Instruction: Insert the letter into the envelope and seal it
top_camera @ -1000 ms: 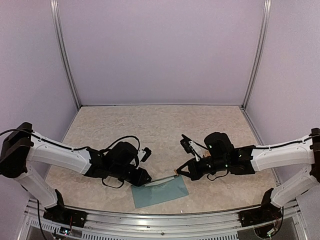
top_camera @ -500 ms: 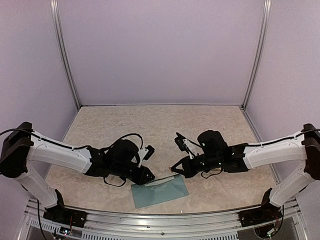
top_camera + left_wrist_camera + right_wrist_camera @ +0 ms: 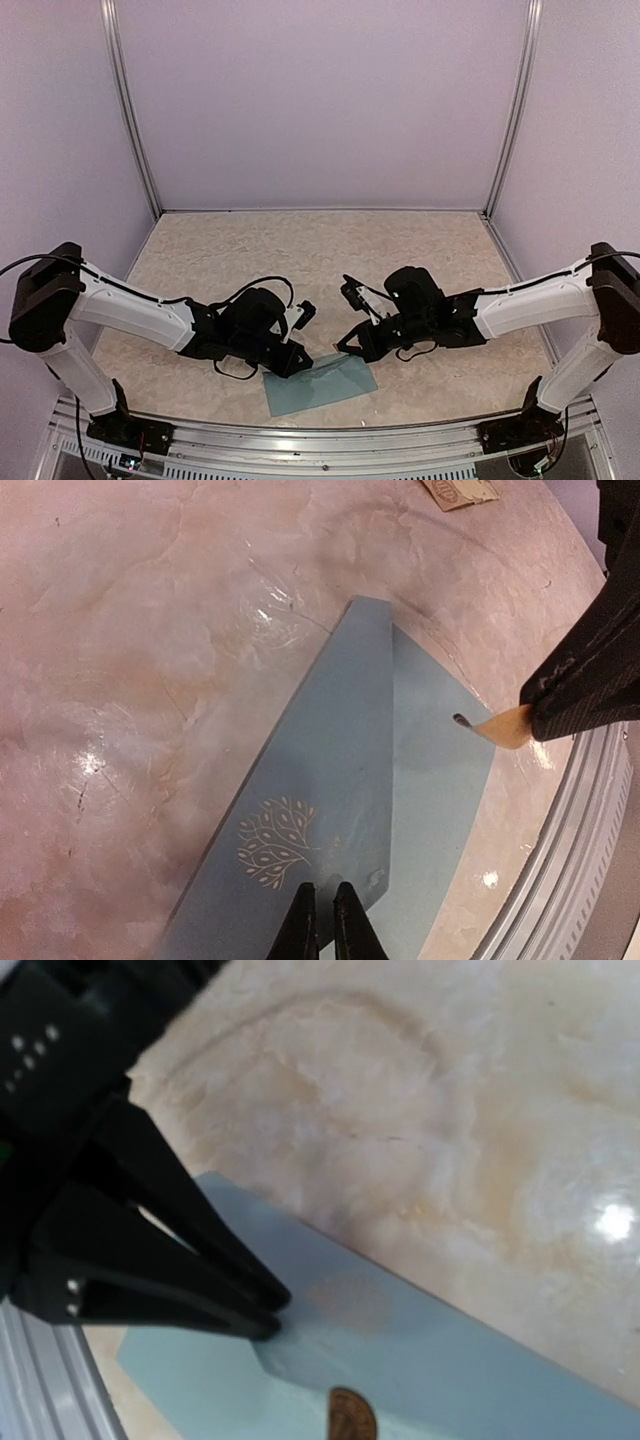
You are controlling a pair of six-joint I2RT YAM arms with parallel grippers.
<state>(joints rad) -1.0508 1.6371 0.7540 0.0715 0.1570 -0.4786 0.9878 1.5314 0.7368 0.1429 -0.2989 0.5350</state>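
The teal envelope (image 3: 325,385) lies flat near the table's front edge. Its triangular flap (image 3: 340,740), with a gold tree emblem (image 3: 273,842), is folded down. My left gripper (image 3: 322,905) has its jaws almost together, and its tips rest on the flap near the point (image 3: 268,1312). My right gripper (image 3: 536,710) is shut on a small round tan sticker (image 3: 503,730). It hovers just above the envelope's body, right of the flap tip. In the right wrist view the sticker (image 3: 352,1420) pokes up at the bottom edge. The letter is out of view.
A tan sticker sheet (image 3: 460,492) lies on the marble tabletop beyond the envelope. The metal rail of the table's front edge (image 3: 590,820) runs close along the envelope's near side. Both arms (image 3: 140,315) (image 3: 520,305) reach inward over the front of the table.
My right gripper has moved left with the sticker, toward the envelope's flap. My left gripper has slid slightly right onto the flap, and its jaws have narrowed.
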